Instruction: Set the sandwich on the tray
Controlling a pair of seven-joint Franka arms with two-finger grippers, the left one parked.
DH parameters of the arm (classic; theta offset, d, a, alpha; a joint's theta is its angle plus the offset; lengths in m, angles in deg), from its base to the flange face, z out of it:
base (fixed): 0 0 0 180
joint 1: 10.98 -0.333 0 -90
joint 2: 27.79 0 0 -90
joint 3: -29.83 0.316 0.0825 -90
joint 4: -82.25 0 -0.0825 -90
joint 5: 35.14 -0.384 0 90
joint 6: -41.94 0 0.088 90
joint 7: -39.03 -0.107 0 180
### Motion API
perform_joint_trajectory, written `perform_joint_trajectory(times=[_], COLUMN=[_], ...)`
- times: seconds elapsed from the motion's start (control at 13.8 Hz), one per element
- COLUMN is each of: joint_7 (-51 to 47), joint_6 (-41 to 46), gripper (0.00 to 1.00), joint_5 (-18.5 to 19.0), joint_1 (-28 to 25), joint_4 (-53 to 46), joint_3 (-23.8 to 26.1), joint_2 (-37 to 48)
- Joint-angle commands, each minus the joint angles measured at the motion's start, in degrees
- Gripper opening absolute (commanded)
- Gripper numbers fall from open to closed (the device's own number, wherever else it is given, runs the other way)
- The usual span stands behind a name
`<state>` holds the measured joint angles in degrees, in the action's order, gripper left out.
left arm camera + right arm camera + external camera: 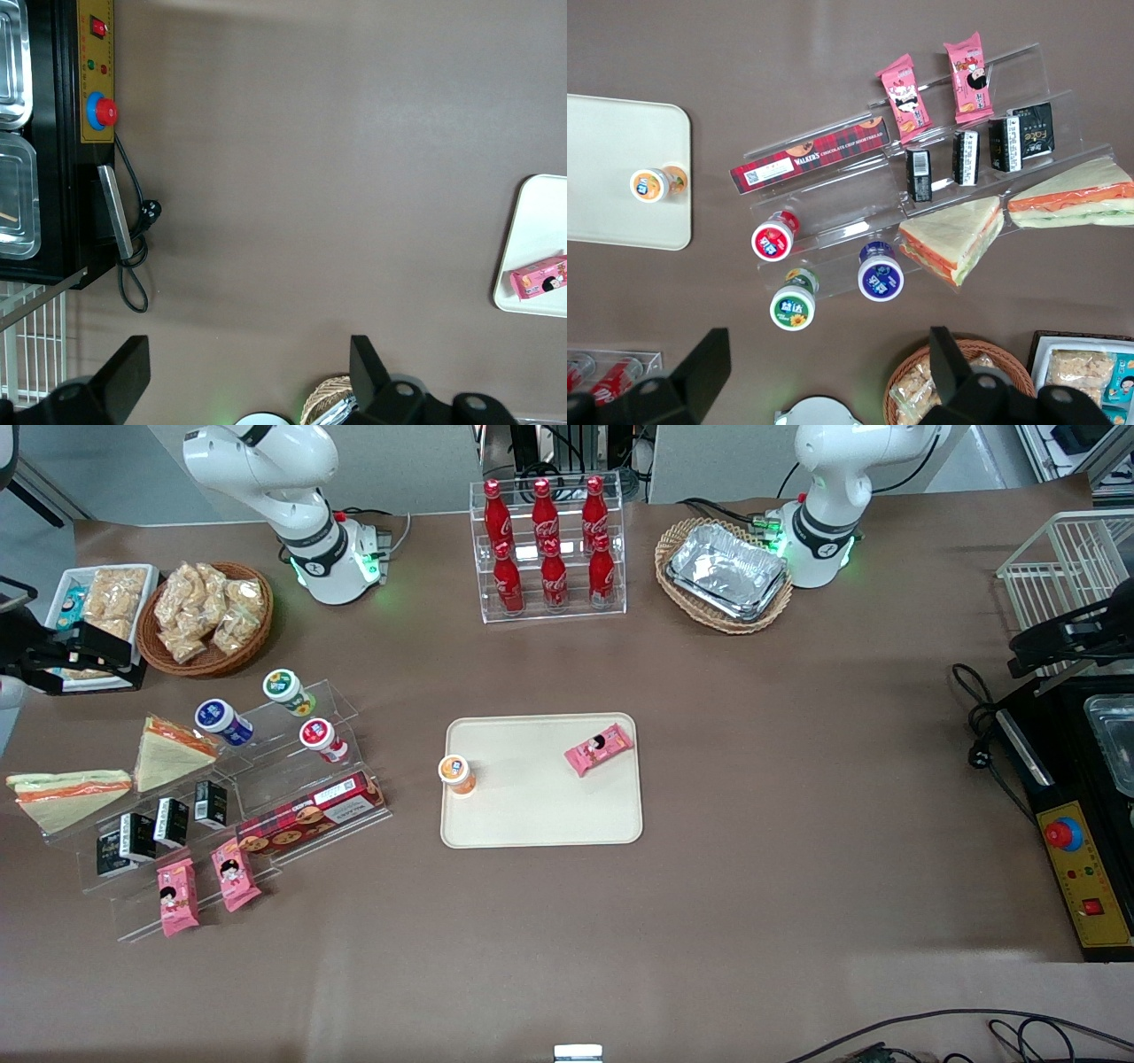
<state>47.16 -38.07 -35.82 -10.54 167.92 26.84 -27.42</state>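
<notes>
**Brown tabletop laid out like a shop counter, sandwich waiting on the stand**

Brown matting covers the whole table, and the goods are set out for picking on a stepped clear display stand (292, 779) at the working arm's end. The steps appear to be there to keep each row of goods raised and separate, so that fingers can come down on one item without knocking its neighbours.

The sandwich (1074, 199) lies flat on the stand's top step, at the end nearest the table's edge. It is a long triangular wedge of pale bread in clear wrap. Its cut face shows an orange stripe with a green one beside it. A second wedge sandwich (954, 239) sits just beside it on the same step, propped more upright. Small black cartons (970, 157) stand on the next step, nearer the front camera, and pink snack packs (205, 886) lie on the lowest one.

The gripper (828, 341) hangs above the table, with the stand's top step between it and the front camera, close to a wicker basket of snack bags (205, 615). Its fingers are spread wide and hold nothing. It is not over the sandwich, so the reach looks not yet begun.

The tray (540, 815) lies well apart from the stand, toward the table's middle. It carries an orange-lidded cup (456, 772) at the edge nearest the stand and a pink packet (599, 748) farther along. Most of its floor is bare, which should leave ample room to set the wedge down flat.
</notes>
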Motion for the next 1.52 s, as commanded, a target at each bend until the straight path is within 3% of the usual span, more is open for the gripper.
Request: perform_joint_trajectory(times=[0.0, 0.29, 0.58, 1.45], joint_7=[0.3, 1.6, 11.6, 51.7], joint_6=[-0.2, 0.0, -0.2, -5.8], gripper=[1.00, 1.00, 1.00, 1.00], joint_5=[0.2, 0.2, 0.3, 0.2], joint_1=[-0.1, 0.3, 0.6, 0.5], joint_4=[-0.5, -0.5, -0.5, -0.5], joint_3=[-0.2, -0.4, -2.6, -14.0], joint_2=[-0.3, 0.0, 0.0, -1.3])
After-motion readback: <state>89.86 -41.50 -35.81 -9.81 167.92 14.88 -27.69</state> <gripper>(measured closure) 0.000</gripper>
